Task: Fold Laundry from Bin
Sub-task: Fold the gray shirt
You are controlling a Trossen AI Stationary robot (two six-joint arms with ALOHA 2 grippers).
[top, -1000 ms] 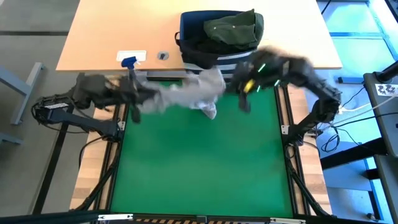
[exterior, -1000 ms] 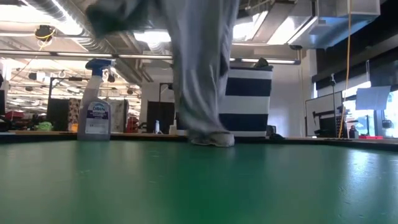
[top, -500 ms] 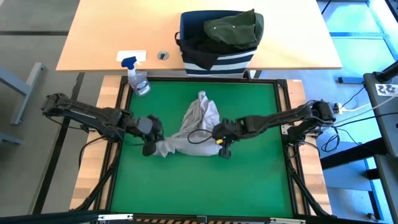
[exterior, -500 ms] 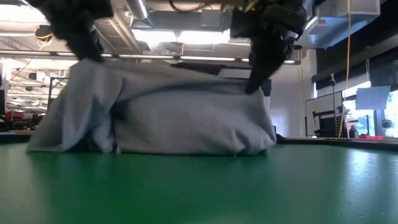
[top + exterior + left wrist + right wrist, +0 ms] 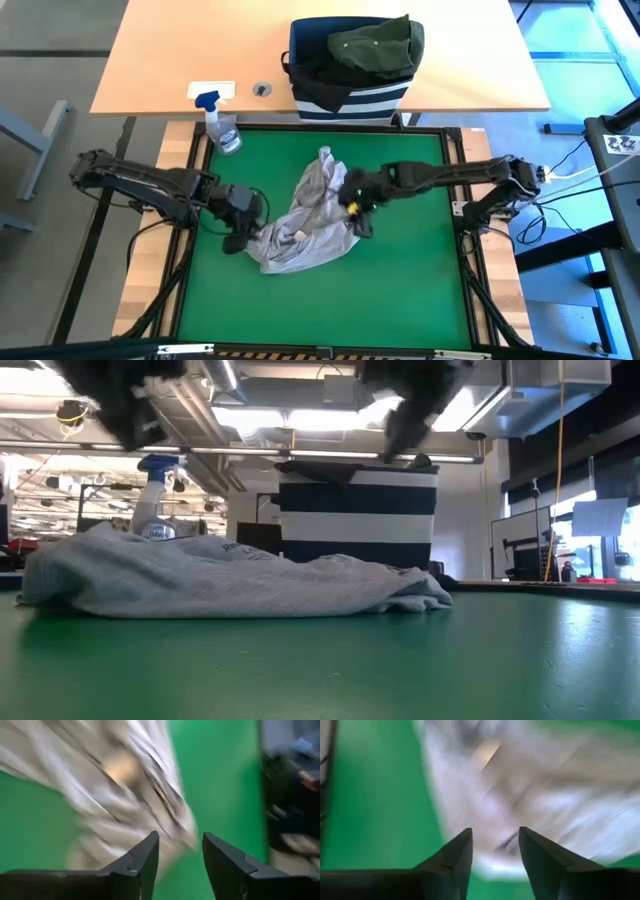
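we see the left gripper (image 5: 243, 226) with its fingers parted and nothing between them, and the light grey garment (image 5: 305, 222) lying crumpled on the green mat (image 5: 400, 290) just beside it, reaching across to the right gripper (image 5: 355, 207), whose fingers also stand apart and empty at the cloth's other edge. farther off beyond both grippers, the striped bin (image 5: 350, 85) sits on the wooden table (image 5: 170, 60) with the dark olive green garment (image 5: 375, 45) heaped on top, and the spray bottle (image 5: 222, 125) stands beyond the left gripper.
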